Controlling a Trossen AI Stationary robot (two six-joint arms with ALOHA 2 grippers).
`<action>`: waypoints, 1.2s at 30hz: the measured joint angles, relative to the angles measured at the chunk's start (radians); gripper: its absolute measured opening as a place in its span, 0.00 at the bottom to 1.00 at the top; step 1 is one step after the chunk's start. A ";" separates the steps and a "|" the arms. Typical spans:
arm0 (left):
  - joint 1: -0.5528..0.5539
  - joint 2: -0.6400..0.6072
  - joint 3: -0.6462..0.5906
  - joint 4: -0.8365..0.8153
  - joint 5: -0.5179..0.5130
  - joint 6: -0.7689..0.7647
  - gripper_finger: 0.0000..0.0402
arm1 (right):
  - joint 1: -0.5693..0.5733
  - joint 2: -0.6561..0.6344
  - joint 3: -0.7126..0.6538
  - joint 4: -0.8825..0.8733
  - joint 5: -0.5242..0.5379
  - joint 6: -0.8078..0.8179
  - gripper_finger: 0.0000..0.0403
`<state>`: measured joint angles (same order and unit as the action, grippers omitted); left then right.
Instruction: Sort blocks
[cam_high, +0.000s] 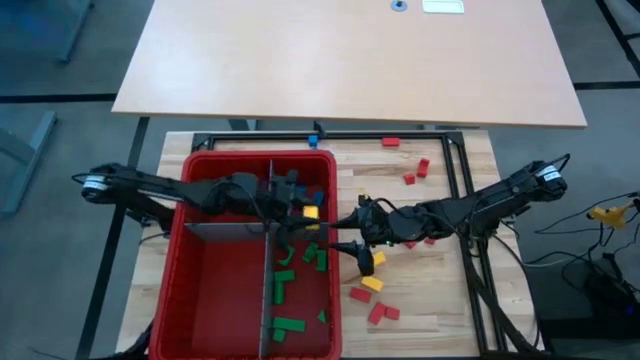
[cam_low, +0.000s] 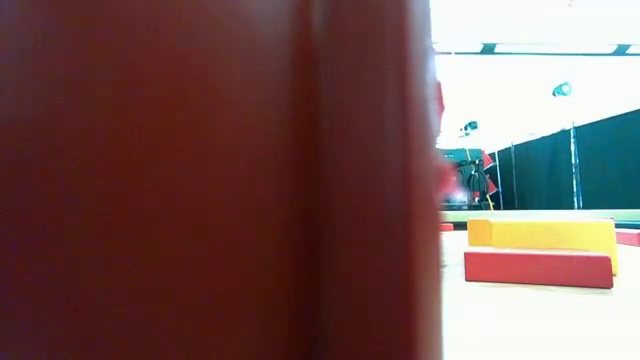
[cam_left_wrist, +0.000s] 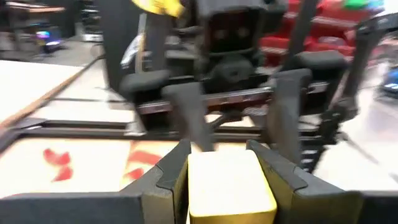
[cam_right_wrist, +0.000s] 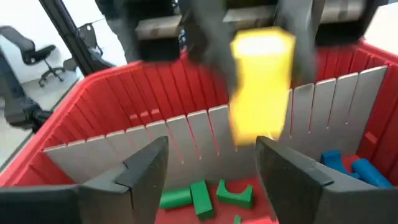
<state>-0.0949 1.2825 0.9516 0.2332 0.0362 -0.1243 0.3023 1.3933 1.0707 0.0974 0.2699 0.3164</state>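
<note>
Yellow block (cam_high: 311, 212) held over the red bin (cam_high: 215, 300), near its right wall, pinched between the left gripper's (cam_left_wrist: 227, 177) fingers; left wrist view shows the jaws closed tight on both sides of it. Right wrist view sees the same block (cam_right_wrist: 260, 84) hanging above the bin's interior, gripped from above.

Right gripper (cam_right_wrist: 208, 165) just outside the bin's right wall, facing the left one, jaws spread wide with nothing between them.

Bin split by grey slotted panels (cam_high: 268, 270). Green blocks (cam_high: 285, 285) lie in the right-hand compartment toward the near end; a few blue blocks (cam_high: 313, 195) in the far-right section.

On the wooden table (cam_high: 430, 300) right of the bin: loose red blocks (cam_high: 415, 172) toward the far side, more red (cam_high: 382, 313) and a yellow (cam_high: 371, 284) toward the near edge. One red block (cam_high: 390, 142) lies by the far frame rail.

Low view mostly blocked by the bin wall (cam_low: 200, 180); a yellow block (cam_low: 545, 235) sits behind a red one (cam_low: 538, 268) on the tabletop.
</note>
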 joint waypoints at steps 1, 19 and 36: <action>-0.003 -0.030 0.000 -0.038 -0.034 0.009 0.28 | 0.000 -0.003 0.004 -0.019 0.001 -0.001 0.57; -0.036 -0.338 0.000 -0.876 -0.664 -0.245 0.28 | -0.001 -0.025 0.008 -0.130 0.018 -0.002 0.54; -0.036 -0.322 -0.008 -0.957 -0.708 -0.287 0.97 | -0.002 -0.025 0.007 -0.363 0.020 0.090 0.57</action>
<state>-0.1310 0.9604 0.9440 -0.7233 -0.6714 -0.4112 0.3008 1.3685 1.0779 -0.2656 0.2897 0.4066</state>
